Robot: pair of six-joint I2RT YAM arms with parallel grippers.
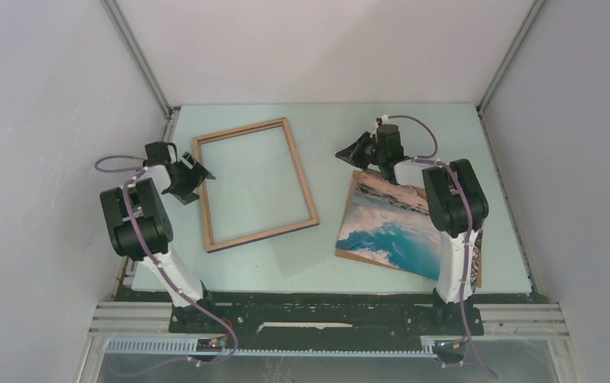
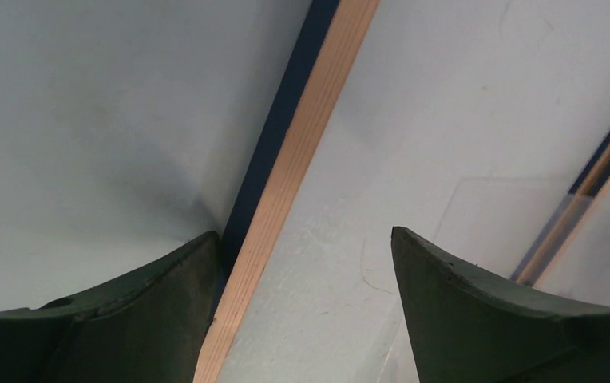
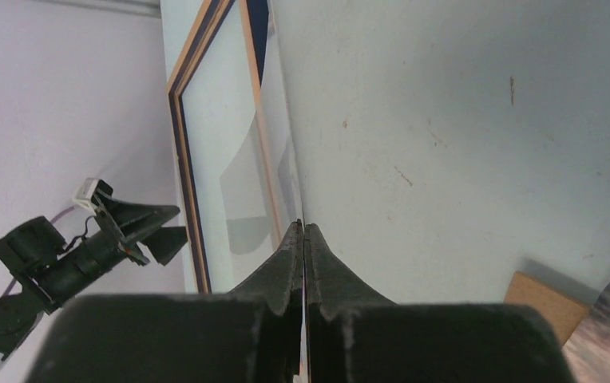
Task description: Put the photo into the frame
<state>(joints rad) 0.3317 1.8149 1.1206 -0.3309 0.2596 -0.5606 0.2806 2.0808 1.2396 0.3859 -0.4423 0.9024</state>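
- Your left gripper (image 2: pixel 306 235) is wide open and holds nothing. Its two dark fingers (image 2: pixel 150 303) straddle the left long rail of the thin open rectangular wooden frame (image 1: pixel 262 236).
- In the left wrist view that rail runs between the jaws, well off centre. Its dark navy outer edge is hard against the left finger, or just beside it, and the right finger is well apart from it.
- The frame lies flat on the pale green tabletop (image 1: pixel 326 128), brown wood face up, left of centre.
- Your right gripper (image 3: pixel 303 231) is fully closed, fingertips pressed together, hovering just beyond the far edge of the photo.
- The edge of a thin clear sheet (image 3: pixel 274 144) runs straight to those fingertips; you cannot tell whether it is pinched between them.
- The flat rectangular beach print with blue sea and clouds (image 1: pixel 386 231) lies picture side up on the table, right of the frame and apart from it. The right arm hides part of it, and neither gripper touches it.
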